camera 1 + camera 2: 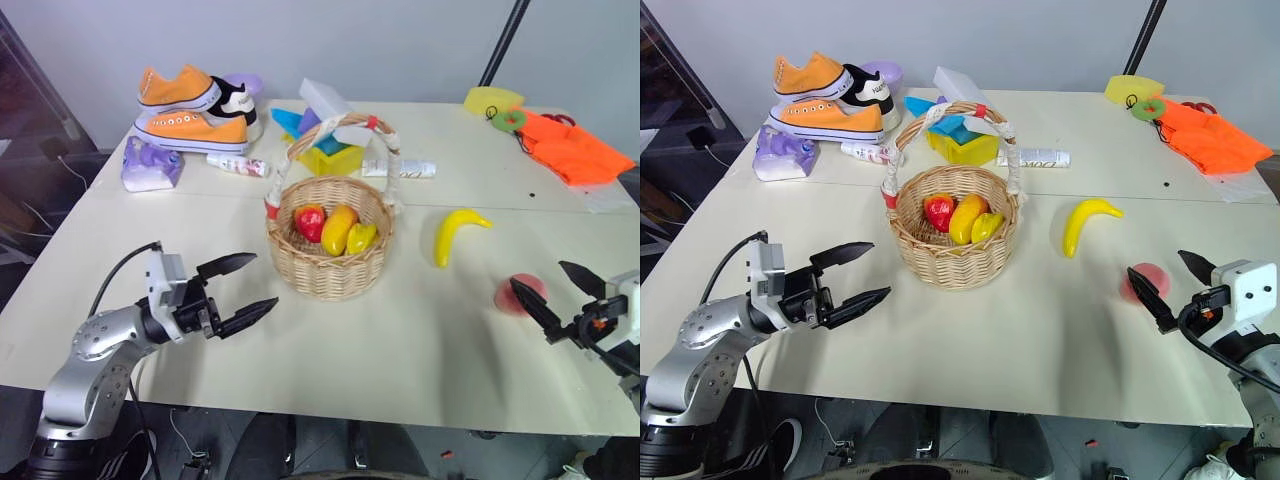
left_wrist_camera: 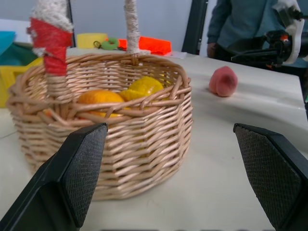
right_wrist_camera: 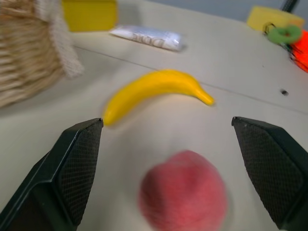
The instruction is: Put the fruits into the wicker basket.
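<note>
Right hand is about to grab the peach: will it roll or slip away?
The peach looks round, so a nudge from the open right hand would probably roll it. It lies loose on the flat table. Its matte skin probably grips fine.

The wicker basket [image 2: 103, 139] sits near, with fruits [image 2: 120, 94] inside. A pink peach [image 2: 223, 81] lies on the table [image 2: 231, 159] by the right hand.

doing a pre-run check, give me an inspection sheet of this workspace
surface: pale table, seam across the back
job's things: wicker basket holds apple, mango, small yellow fruit; banana and peach lie on the table
clutter: orange shoes, yellow box, tube, orange cloth
grippers: left hand open, empty; right hand open, at the peach
cables: black cable on left arm
surroundings: person at the right end of the table
</note>
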You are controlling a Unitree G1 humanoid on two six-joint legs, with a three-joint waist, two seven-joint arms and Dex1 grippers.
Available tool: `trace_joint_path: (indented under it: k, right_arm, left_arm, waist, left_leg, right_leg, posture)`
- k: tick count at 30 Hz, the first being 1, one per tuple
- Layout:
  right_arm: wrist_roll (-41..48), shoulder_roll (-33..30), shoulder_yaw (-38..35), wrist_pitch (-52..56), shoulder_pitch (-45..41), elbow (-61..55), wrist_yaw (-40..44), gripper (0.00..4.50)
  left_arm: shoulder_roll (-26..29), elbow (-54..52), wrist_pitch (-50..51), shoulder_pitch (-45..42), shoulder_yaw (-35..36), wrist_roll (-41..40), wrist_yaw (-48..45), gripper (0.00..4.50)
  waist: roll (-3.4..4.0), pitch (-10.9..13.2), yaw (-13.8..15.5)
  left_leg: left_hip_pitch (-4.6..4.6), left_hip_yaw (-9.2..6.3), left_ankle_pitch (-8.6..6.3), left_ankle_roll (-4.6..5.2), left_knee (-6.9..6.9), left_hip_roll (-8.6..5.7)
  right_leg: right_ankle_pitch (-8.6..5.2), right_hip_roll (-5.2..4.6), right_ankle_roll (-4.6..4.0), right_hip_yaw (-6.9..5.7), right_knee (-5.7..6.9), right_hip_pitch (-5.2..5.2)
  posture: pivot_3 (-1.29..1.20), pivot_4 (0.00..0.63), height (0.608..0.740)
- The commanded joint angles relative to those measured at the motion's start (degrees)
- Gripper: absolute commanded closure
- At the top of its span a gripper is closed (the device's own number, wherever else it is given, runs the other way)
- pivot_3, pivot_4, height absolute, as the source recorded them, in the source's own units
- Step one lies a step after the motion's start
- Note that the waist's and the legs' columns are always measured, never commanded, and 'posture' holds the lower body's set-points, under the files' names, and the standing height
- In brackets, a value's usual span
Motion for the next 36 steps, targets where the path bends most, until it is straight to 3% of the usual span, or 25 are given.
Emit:
trace_joint_path:
  k: [1, 19, 25, 36]
  right_arm:
    - [-2.2, -0.3, -1.0, 0.6, 1.0, -1.6, -1.2, 0.03]
    - [-1.5, -12.3, 2.4, 27.8, -9.2, -0.9, -4.6, 0.03]
    - [-4.7, -14.3, 6.1, 29.8, -11.6, 1.9, -3.6, 0.03]
    - [-7.1, -11.9, 9.4, 29.9, -14.4, 6.2, -4.4, 0.03]
  left_arm:
    - [0.5, -0.5, -0.5, -0.8, -0.1, 0.2, -0.9, 0.0]
    - [0.2, -2.1, -0.3, 1.0, -0.2, -0.2, -1.3, 0.0]
    - [0.6, -2.7, -2.2, 1.6, -0.3, 0.6, -3.3, 0.0]
    - [0.7, -7.0, 1.4, 0.6, -0.6, -0.1, 0.7, 0.0]
  waist:
    - [0.0, 0.0, 0.1]
    - [-0.03, 0.0, 0.2]
    - [-0.05, 0.0, 0.2]
    - [-0.05, 0.0, 0.2]
  left_leg:
    - [0.0, 0.0, 0.0, 0.0, 0.0, 0.0]
    - [-0.08, 0.02, 0.0, 0.01, -0.03, 0.0]
    - [-0.1, 0.03, 0.0, 0.01, -0.02, 0.0]
    - [-0.1, 0.03, 0.01, 0.01, -0.02, -0.01]
  right_leg:
    - [0.0, 0.0, 0.0, 0.0, 0.0, -0.01]
    - [0.0, -0.01, 0.01, -0.01, -0.02, -0.1]
    - [0.0, -0.01, 0.01, -0.01, -0.04, -0.1]
    - [0.02, -0.01, 0.03, -0.02, -0.04, -0.11]
  posture:
    - [0.0, 0.15, 0.74]
    - [0.0, 0.15, 0.74]
    - [0.0, 0.15, 0.74]
    - [0.0, 0.15, 0.74]
